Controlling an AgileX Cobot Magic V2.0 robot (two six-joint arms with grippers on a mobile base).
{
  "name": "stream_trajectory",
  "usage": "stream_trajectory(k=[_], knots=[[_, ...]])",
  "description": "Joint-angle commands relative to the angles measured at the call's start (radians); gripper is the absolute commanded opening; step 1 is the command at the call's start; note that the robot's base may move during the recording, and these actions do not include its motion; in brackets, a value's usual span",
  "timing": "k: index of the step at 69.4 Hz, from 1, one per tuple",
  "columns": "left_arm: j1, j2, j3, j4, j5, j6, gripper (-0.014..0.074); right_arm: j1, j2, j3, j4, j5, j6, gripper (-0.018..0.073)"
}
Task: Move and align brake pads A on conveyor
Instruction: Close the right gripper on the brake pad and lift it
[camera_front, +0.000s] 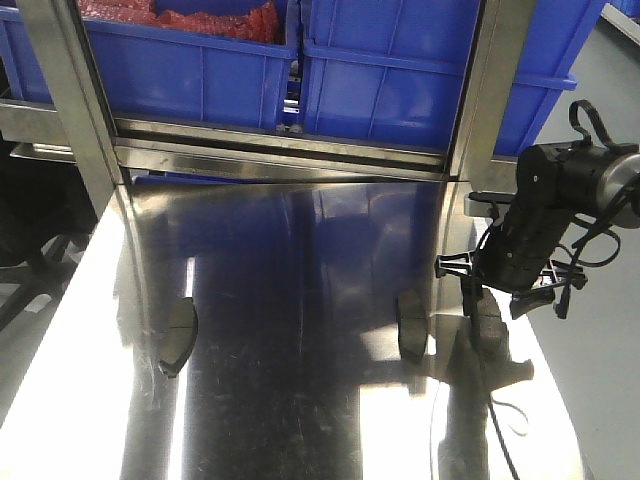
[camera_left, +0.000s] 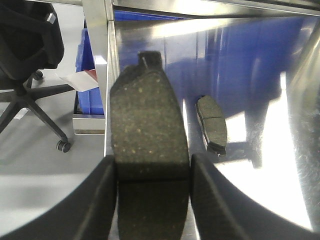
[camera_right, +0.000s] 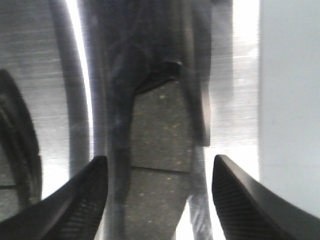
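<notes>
- Shiny steel table (camera_front: 300, 400) is seen, with blue bins (camera_front: 200, 70) racked along the far side; an office chair (camera_left: 25, 50) is seen off the left edge.
- Three brake pads are laid on the steel in the front view: left pad (camera_front: 180, 335), middle pad (camera_front: 412, 325), right pad (camera_front: 487, 325).
- Middle and right pads are set near each other; the left pad is well apart.
- Right gripper (camera_right: 160, 197) is held over the right pad, fingers (camera_right: 75, 200) spread wide, with a gap seen on both sides.
- Left gripper (camera_left: 152, 162) is clamped on a fourth pad (camera_left: 147, 115), both fingers pressed against its long edges, at the table's left edge.
</notes>
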Motion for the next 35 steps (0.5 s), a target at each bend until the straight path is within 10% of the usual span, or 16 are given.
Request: stream_trajectory(k=[1, 35], knots=[[-0.006, 0.005, -0.031, -0.008, -0.087, -0.011, -0.0008, -0.006, -0.042, -0.029, 0.007, -0.012, -0.012, 0.0444], [-0.006, 0.004, -0.031, -0.008, -0.087, -0.011, -0.0008, -0.006, -0.013, -0.029, 0.003, -0.022, -0.008, 0.0437]])
